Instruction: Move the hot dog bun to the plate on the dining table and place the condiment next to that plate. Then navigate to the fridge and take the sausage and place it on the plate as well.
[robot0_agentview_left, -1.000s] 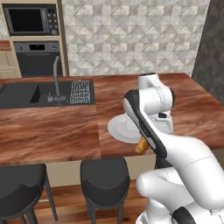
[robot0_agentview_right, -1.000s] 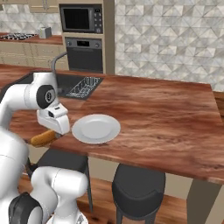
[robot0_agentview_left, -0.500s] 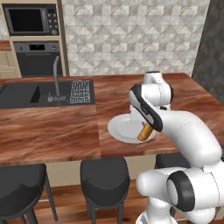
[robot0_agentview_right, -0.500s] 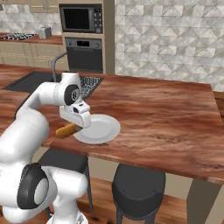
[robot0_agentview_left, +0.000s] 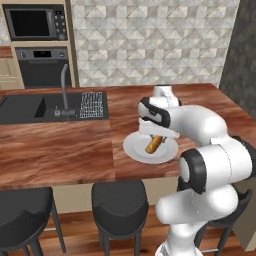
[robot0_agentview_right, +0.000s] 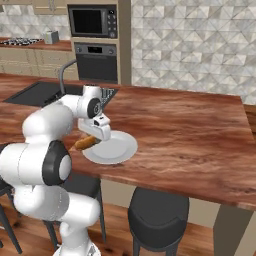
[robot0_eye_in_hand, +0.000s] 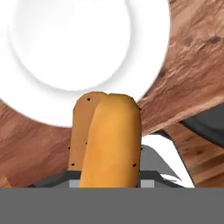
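Bun (robot0_eye_in_hand: 107, 140) held in claw (robot0_agentview_left: 156, 137), pinched across width, hung over near edge of plate (robot0_agentview_left: 135, 150). Judged best carried further over plate middle, lowered flat before release. Bun golden-tan, matte, rounded, split lengthwise. Plate white, glossy, shallow, round. Table (robot0_agentview_left: 55, 150) reddish wood grain.

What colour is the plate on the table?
Plain white; the plate shows best in the hand view.

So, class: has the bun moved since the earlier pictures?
Yes. The bun, held in the claw, went from off the table's edge to over the plate.
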